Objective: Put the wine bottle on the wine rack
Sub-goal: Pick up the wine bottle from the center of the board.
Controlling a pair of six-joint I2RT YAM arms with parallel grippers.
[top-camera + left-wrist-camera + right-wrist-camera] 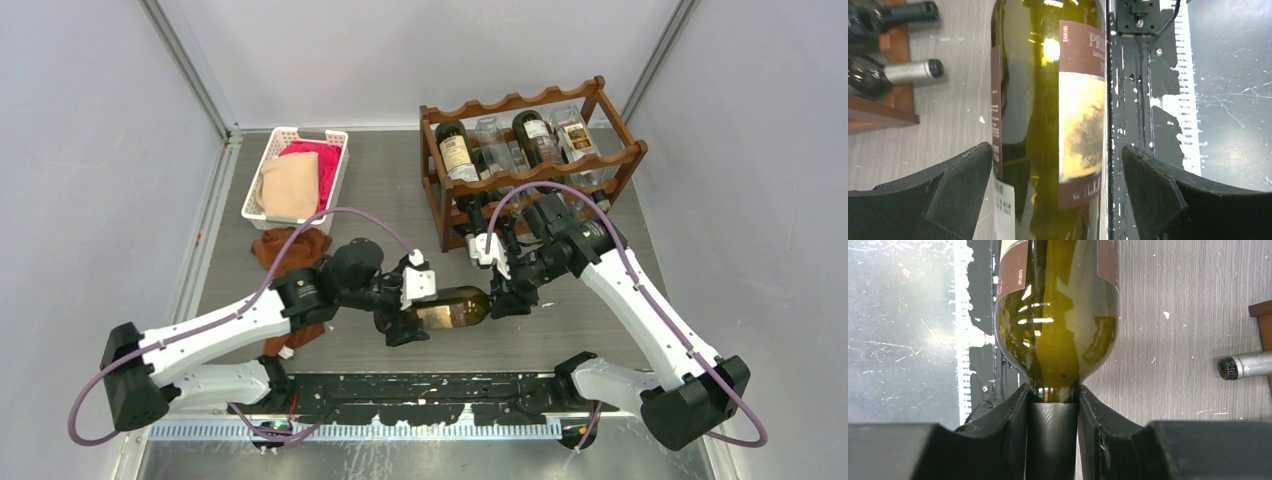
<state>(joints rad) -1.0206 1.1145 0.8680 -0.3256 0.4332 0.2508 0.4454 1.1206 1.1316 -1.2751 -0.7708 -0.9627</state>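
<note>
Wine bottle (452, 308) is horizontal: I see my right gripper (1052, 402) pinching its neck, left gripper (1057, 152) spread around its body.

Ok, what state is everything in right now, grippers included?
wine bottle: horizontal, held by its neck, not yet racked.
right gripper: shut on the bottle's neck.
left gripper: open around the bottle's body, not touching.
wine rack: standing, several other bottles lying in it.
white basket: holding pink and beige cloth.
brown cloth: crumpled beside the basket.
</note>
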